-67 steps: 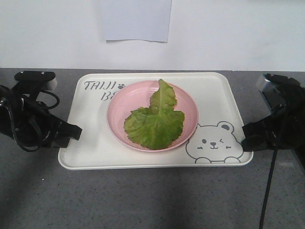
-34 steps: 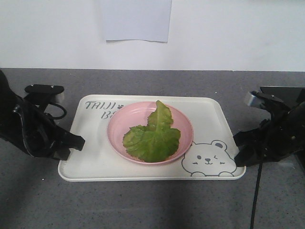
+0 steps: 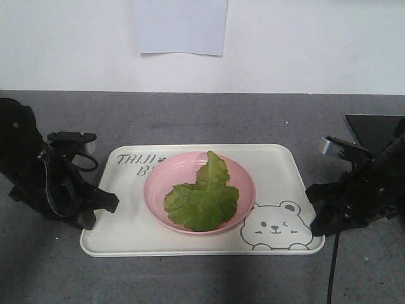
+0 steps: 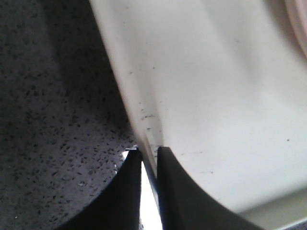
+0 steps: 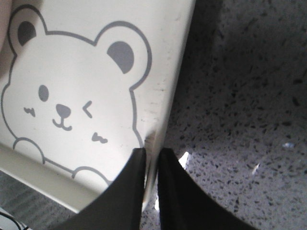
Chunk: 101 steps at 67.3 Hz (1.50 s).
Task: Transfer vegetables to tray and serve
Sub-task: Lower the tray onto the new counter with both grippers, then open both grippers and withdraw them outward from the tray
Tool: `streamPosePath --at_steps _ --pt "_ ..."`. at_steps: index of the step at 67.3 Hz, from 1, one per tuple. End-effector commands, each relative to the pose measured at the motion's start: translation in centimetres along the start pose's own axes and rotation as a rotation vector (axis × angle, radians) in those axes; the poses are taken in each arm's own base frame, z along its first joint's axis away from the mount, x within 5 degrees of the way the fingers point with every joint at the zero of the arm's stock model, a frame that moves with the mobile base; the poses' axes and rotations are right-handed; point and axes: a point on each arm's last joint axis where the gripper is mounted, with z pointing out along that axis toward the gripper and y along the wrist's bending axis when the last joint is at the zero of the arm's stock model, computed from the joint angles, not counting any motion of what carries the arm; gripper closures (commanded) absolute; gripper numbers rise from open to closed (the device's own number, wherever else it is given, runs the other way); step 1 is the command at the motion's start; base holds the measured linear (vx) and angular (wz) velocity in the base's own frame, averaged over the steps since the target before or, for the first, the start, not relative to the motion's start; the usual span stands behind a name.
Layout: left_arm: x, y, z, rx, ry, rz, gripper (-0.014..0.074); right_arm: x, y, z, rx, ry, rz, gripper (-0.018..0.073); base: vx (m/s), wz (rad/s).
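A dark speckled grey countertop (image 3: 209, 120) carries the cream-white tray (image 3: 278, 171), printed with "TAIJI" lettering at its far left corner and a winking bear (image 3: 275, 227) at its near right corner, and a round pink plate (image 3: 163, 183) sits on the middle of that tray. The left gripper (image 3: 109, 201) has its fingers (image 4: 125, 184) pinched together on the tray's left rim, and the right gripper (image 3: 312, 197) is likewise clamped on the right rim just beside the bear. The crinkled green lettuce leaf (image 3: 204, 196) lies on the plate, its narrow end pointing toward the far rim.
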Motion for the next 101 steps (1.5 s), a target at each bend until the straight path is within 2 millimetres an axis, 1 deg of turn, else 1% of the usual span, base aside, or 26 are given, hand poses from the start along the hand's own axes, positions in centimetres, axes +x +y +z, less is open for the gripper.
streamPosePath --at_steps 1,9,16,32,38,47,53,58,67,74,81,86,87,93,101 --pt "-0.3 -0.8 -1.7 0.031 -0.070 0.028 0.0595 0.4 1.3 -1.4 -0.046 0.011 -0.046 0.0530 0.00 0.00" --pt "-0.3 -0.8 -1.7 0.031 -0.066 0.028 0.0562 0.5 1.3 -1.4 -0.050 0.024 -0.039 0.0484 0.00 0.00" --pt "-0.2 -0.8 -1.7 0.031 -0.061 0.027 0.0504 0.6 1.2 -1.4 -0.042 0.029 -0.033 0.0429 0.00 0.00" --pt "0.0 -0.8 -1.7 0.031 -0.042 0.028 0.0297 0.7 0.8 -1.4 0.003 0.046 -0.022 0.0285 0.00 0.00" --pt "0.0 -0.8 -1.7 0.032 -0.033 0.029 0.0245 0.7 0.7 -1.4 0.012 0.049 -0.025 0.0239 0.00 0.00" --pt "0.2 -0.8 -2.2 0.019 -0.048 0.043 0.0214 1.0 1.0 -2.0 0.028 0.043 -0.045 0.0222 0.00 0.00" --pt "0.4 -0.7 -3.2 0.001 -0.086 0.058 0.0216 1.5 1.5 -2.9 0.033 0.014 -0.062 0.0225 0.00 0.00" --pt "0.8 -0.7 -4.3 -0.017 -0.132 0.074 0.0216 2.0 2.0 -3.8 0.044 -0.019 -0.080 0.0233 0.00 0.00" --pt "1.8 -0.6 -6.6 -0.054 -0.204 0.101 0.0216 3.1 3.2 -5.6 0.090 -0.089 -0.127 0.0256 0.00 0.00" --pt "2.9 -0.4 -8.3 -0.087 -0.247 0.118 0.0216 4.4 4.7 -6.9 0.166 -0.137 -0.175 0.0278 0.00 0.00" --pt "4.3 -0.1 -9.6 -0.122 -0.319 0.115 0.0216 5.9 6.2 -8.1 0.269 -0.181 -0.235 0.0293 0.00 0.00" --pt "5.4 0.3 -9.9 -0.150 -0.364 0.098 0.0216 7.0 6.9 -8.8 0.326 -0.232 -0.254 0.0295 0.00 0.00" --pt "5.7 0.4 -10.0 -0.156 -0.376 0.094 0.0216 7.5 7.2 -9.0 0.338 -0.252 -0.263 0.0295 0.00 0.00" --pt "7.4 0.9 -10.5 -0.197 -0.444 0.080 0.0216 9.1 7.2 -9.7 0.387 -0.357 -0.256 0.0295 0.00 0.00" --pt "9.7 1.6 -11.3 -0.249 -0.544 0.103 0.0216 11.8 7.0 -10.1 0.408 -0.505 -0.268 0.0295 0.00 0.00"
